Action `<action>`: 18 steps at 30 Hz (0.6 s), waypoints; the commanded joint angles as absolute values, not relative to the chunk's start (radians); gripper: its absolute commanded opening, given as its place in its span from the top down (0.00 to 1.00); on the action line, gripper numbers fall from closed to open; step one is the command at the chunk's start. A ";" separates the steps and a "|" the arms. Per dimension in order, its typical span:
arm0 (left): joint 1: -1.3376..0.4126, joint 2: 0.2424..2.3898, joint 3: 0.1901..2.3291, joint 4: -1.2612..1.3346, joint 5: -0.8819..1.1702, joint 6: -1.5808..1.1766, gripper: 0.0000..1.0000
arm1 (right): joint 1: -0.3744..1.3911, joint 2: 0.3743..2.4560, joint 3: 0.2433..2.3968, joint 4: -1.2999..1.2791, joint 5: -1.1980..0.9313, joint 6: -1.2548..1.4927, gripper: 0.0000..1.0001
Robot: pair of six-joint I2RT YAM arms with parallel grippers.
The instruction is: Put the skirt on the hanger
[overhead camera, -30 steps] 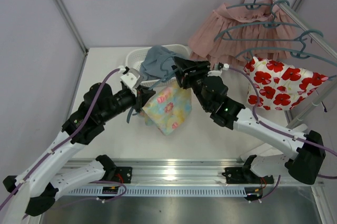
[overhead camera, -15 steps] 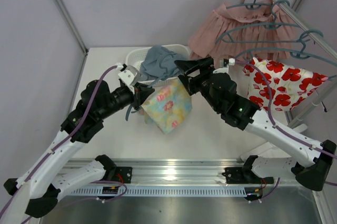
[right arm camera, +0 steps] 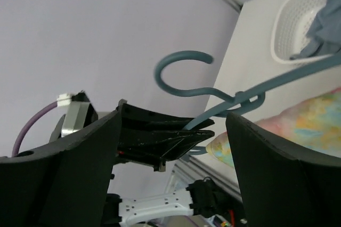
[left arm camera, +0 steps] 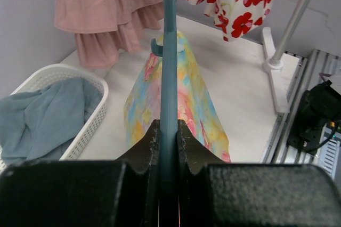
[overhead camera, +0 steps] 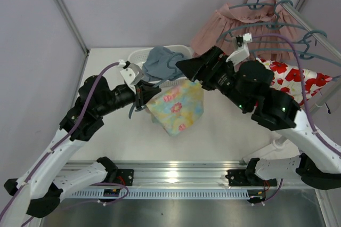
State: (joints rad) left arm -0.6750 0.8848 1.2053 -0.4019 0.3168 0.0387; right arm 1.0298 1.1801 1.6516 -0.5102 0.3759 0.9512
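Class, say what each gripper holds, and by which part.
The left gripper clamps the hanger by one shoulder, the skirt draped on it. The right gripper, fingers apart, holds nothing.

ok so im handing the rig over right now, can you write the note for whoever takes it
Left gripper: shut on the hanger, holding it up in the air.
Right gripper: open, holding nothing, close to the hanger's far end.
Skirt: draped over the hanger, hanging clear of the table.
Done: the skirt appears to be on the hanger.
Left: check that it sits on both shoulders, which these views do not settle, then back the right gripper away.
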 commanded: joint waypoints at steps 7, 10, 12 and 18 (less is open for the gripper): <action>-0.667 0.969 1.364 -0.347 0.423 0.120 1.00 | 1.066 1.232 2.057 -0.977 0.737 0.434 0.15; -0.667 0.988 1.382 -0.331 0.430 0.123 1.00 | 1.048 1.275 2.184 -1.041 0.928 0.358 0.13; -0.667 1.002 1.391 -0.327 0.426 0.126 1.00 | 0.987 1.301 2.224 -1.051 0.979 0.316 0.13; -0.667 1.031 1.394 -0.339 0.420 0.146 1.00 | 0.764 1.391 2.305 -1.112 0.913 0.301 0.12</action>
State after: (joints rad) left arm -0.6743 1.0260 1.3373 -0.4282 0.3985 0.1070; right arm 0.8429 1.3228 2.2398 -1.0248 0.8894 0.3656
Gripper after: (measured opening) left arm 0.146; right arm 0.877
